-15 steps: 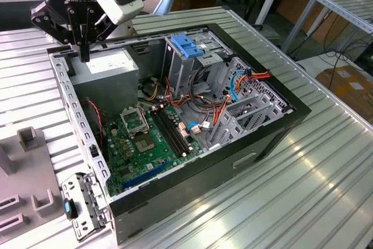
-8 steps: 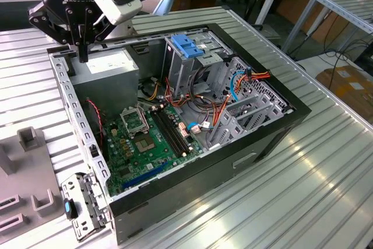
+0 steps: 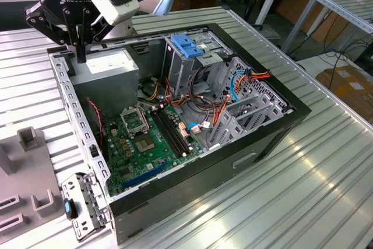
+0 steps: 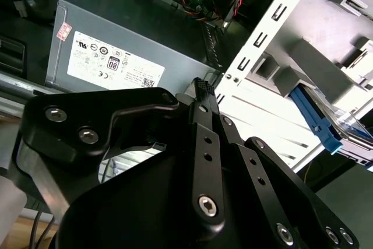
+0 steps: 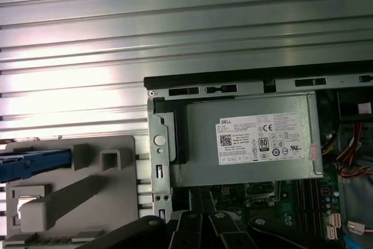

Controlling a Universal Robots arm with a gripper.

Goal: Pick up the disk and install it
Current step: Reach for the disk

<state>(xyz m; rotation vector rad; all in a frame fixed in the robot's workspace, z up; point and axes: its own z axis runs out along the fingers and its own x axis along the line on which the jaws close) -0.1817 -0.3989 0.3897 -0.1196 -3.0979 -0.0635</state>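
The disk lies in the grey holder block outside the computer case, with its bright blue rail facing out. The first wrist view shows its blue rail at the edge of that block. My gripper hangs over the case's back corner by the power supply box. Its fingers are shut with nothing between them, and the tip points down at the case rim. The gripper and the disk are well apart.
The open case holds a motherboard, cables and a tall grey cage with a blue handle. The holder block sits at the exterior view's left on the ribbed metal table. A metal bracket hangs off the case corner.
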